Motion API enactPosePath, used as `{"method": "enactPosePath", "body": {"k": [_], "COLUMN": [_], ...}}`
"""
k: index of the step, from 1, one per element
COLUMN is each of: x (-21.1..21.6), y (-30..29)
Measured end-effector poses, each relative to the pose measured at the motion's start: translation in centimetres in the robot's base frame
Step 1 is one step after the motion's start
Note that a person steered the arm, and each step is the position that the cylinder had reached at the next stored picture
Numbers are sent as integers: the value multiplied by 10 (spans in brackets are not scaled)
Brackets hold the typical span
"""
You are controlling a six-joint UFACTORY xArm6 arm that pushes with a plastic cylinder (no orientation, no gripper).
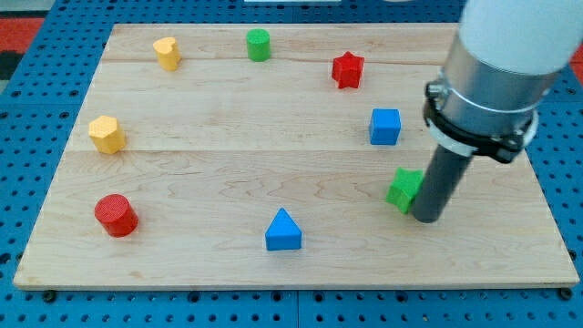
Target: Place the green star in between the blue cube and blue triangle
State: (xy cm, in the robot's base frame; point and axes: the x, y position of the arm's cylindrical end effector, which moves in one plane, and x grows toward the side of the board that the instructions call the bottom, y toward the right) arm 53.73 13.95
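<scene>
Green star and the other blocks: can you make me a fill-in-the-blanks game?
1. My tip touches the green star on the star's ____ side in the view.
2. The blue cube sits ____ the green star.
3. The blue triangle lies to the view's ____ of the star.

Missing words: right; above; left

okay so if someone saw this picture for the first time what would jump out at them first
Most striking is the big grey arm at the view's right, whose dark rod comes down to my tip, right against the green star. Next come the blue cube just above the star, and the blue triangle toward the view's bottom centre on the wooden board.
</scene>
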Motion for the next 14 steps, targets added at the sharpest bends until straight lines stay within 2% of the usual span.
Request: {"method": "enactPosePath", "body": {"k": [2,4,6,8,9,10,11,12,13,14], "x": [-15,-22,-41,-41,-41,-26,-15,9,56,81], "y": [29,0,16,-45,-7,55,82,66,38,-60]}}
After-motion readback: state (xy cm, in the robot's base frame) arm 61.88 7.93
